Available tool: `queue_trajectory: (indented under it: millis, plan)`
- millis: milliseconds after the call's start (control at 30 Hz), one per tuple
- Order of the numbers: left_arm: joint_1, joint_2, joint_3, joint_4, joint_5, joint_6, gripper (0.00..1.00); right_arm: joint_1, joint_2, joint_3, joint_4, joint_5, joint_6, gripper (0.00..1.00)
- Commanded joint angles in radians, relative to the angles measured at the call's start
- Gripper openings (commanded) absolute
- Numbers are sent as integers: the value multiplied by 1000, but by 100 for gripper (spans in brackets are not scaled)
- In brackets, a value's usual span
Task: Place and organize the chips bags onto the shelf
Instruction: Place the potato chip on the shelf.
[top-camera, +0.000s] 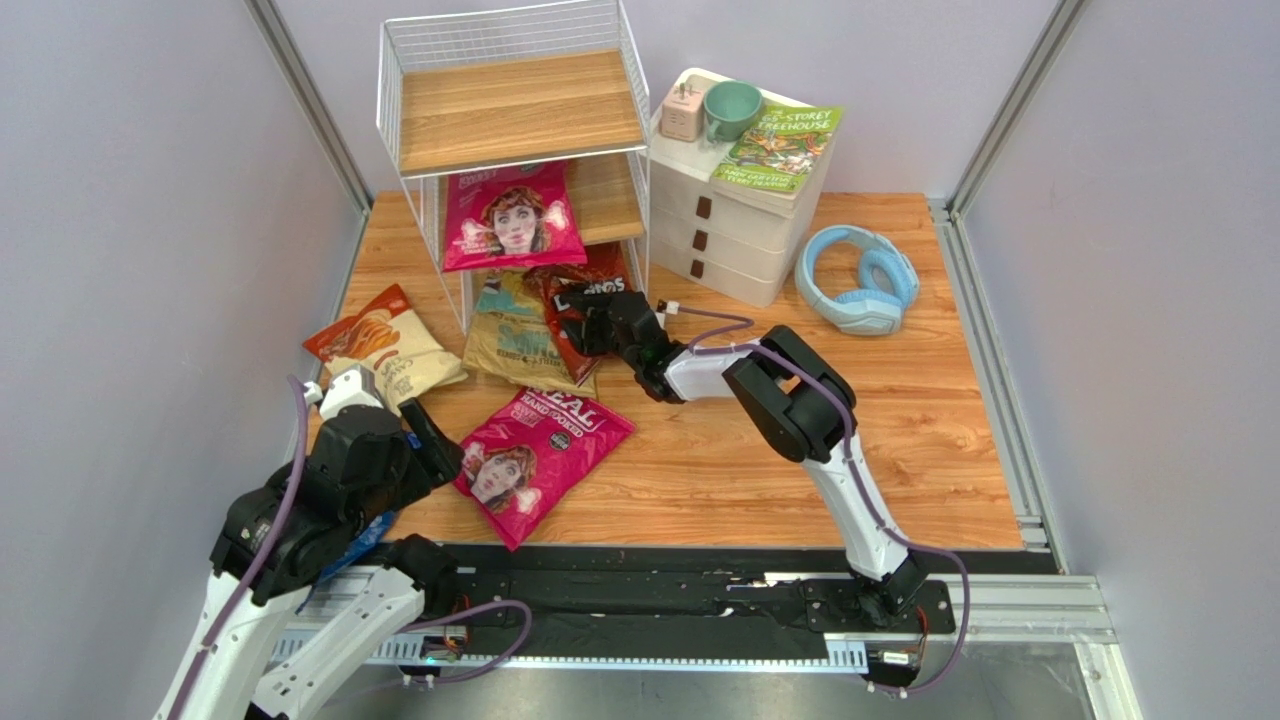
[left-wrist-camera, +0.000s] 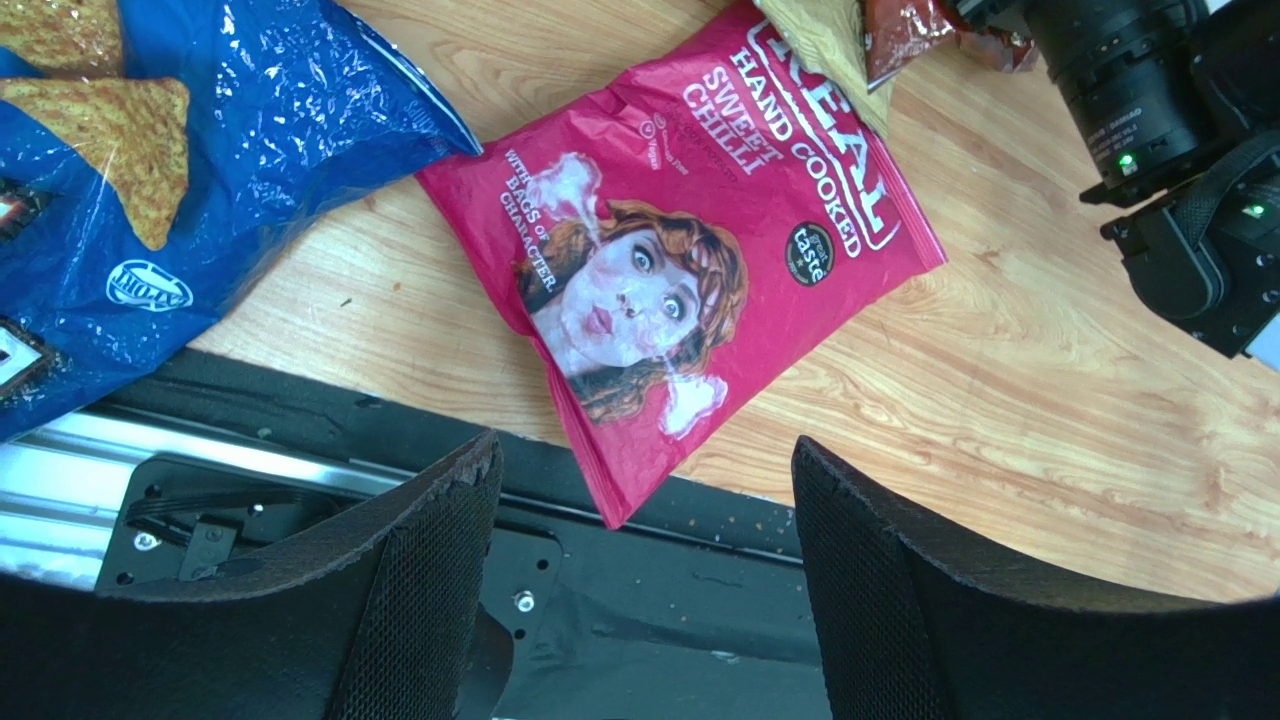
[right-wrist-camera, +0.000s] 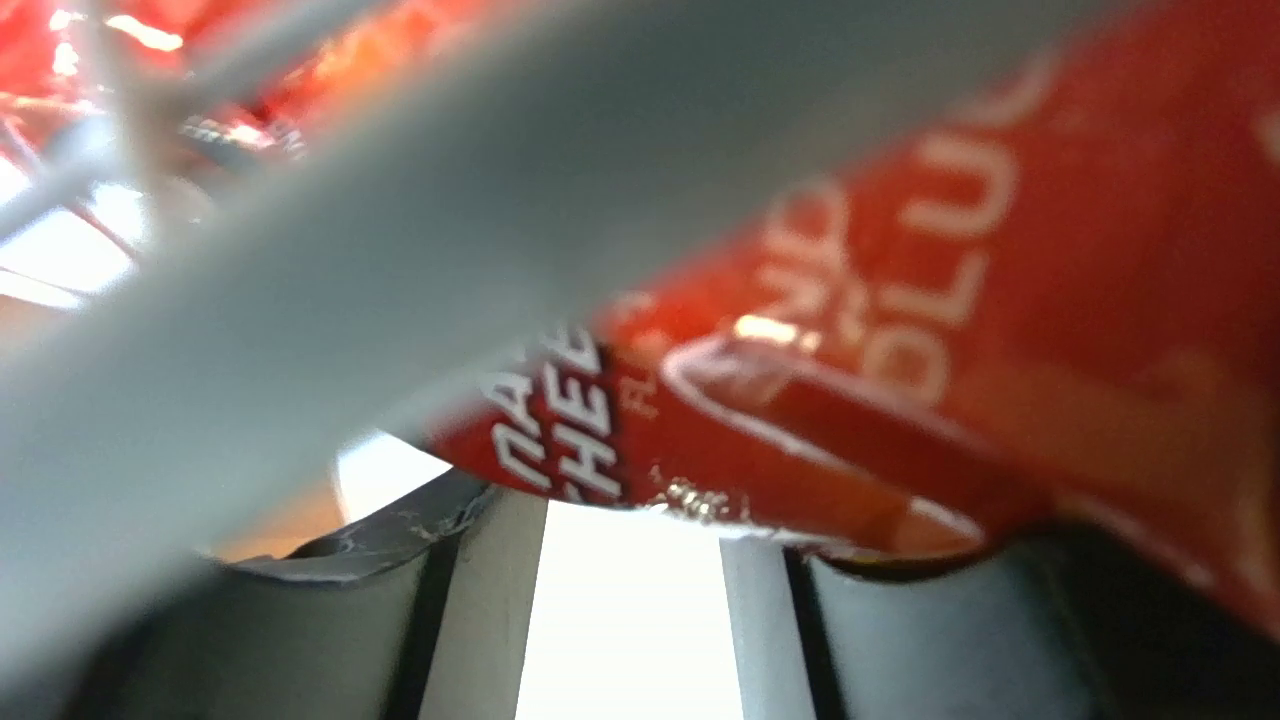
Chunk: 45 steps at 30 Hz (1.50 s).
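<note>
Right pincer (top-camera: 594, 321) sits at the foot of the shelf (top-camera: 504, 113), jaws apart with light between them. The red Doritos bag (top-camera: 571, 288) lies across its tips, beside the tan-and-teal bag (top-camera: 508, 338) at the lowest tier. You probably keep it low and level so the bag can slide in under the middle tier, where one magenta bag (top-camera: 511, 218) stands face out. Left pincer (left-wrist-camera: 643, 458) hangs wide and empty above the second magenta bag (top-camera: 538, 455) near the bench (top-camera: 902, 390) edge, likely staged for that pick. The blue Doritos bag (left-wrist-camera: 226, 150) and the orange-and-cream bag (top-camera: 379, 348) lie on the bench at left. Hard to read: the right wrist view is blurred and crossed by a grey bar, so you cannot confirm the red bag is seated. From above, the left arm hides most of the blue bag.
</note>
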Motion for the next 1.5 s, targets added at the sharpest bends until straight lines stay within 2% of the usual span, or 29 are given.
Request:
queue_trajectory:
  millis: [0, 67, 133, 233, 533, 633, 833, 933, 1067, 1167, 1233, 1267, 1333, 1367, 1400, 1433, 1467]
  plan:
    - [6, -11, -9, -18, -7, -4, 76, 5, 55, 30, -4, 18, 297, 54]
    - [6, -12, -11, -13, -5, -1, 76, 5, 72, 29, 25, 44, 332, 56]
    - [6, -14, -9, -16, -3, -1, 76, 6, 99, 33, 156, 59, 354, 57]
    - [6, -19, -9, -15, -5, 0, 76, 9, 109, 27, 244, 70, 371, 60]
    - [6, -11, -26, 19, 9, 5, 77, 12, -21, -83, 414, 30, 314, 60]
    - [6, -6, -27, 33, 6, 6, 78, 9, -98, -164, 440, -13, 299, 60]
    - [6, 6, -17, 51, -11, 11, 78, -9, -250, -282, 465, -253, 211, 60]
    - [6, 21, -18, 77, -7, 14, 78, -11, -293, -292, 451, -290, 155, 60]
    - [6, 69, 3, 106, -5, 26, 78, -20, -356, -321, 425, -427, 118, 59]
    - [6, 104, 31, 128, -20, 51, 78, -53, -416, -403, 324, -574, 46, 59]
    - [6, 119, 46, 141, -26, 63, 78, -83, -505, -442, 171, -667, -58, 59]
    - [6, 135, 61, 148, -33, 66, 80, -116, -544, -439, -40, -698, -203, 59]
    - [6, 149, 81, 157, -40, 77, 80, -155, -647, -380, -305, -715, -468, 59]
    - [7, 164, 86, 163, -43, 80, 80, -179, -675, -326, -689, -671, -801, 61]
    - [9, 168, 89, 174, -42, 86, 82, -182, -712, -177, -849, -601, -959, 62]
    - [10, 175, 91, 181, -40, 88, 82, -178, -721, -116, -976, -418, -1091, 64]
    - [14, 187, 88, 189, -31, 91, 82, -166, -730, -67, -1107, -328, -1296, 66]
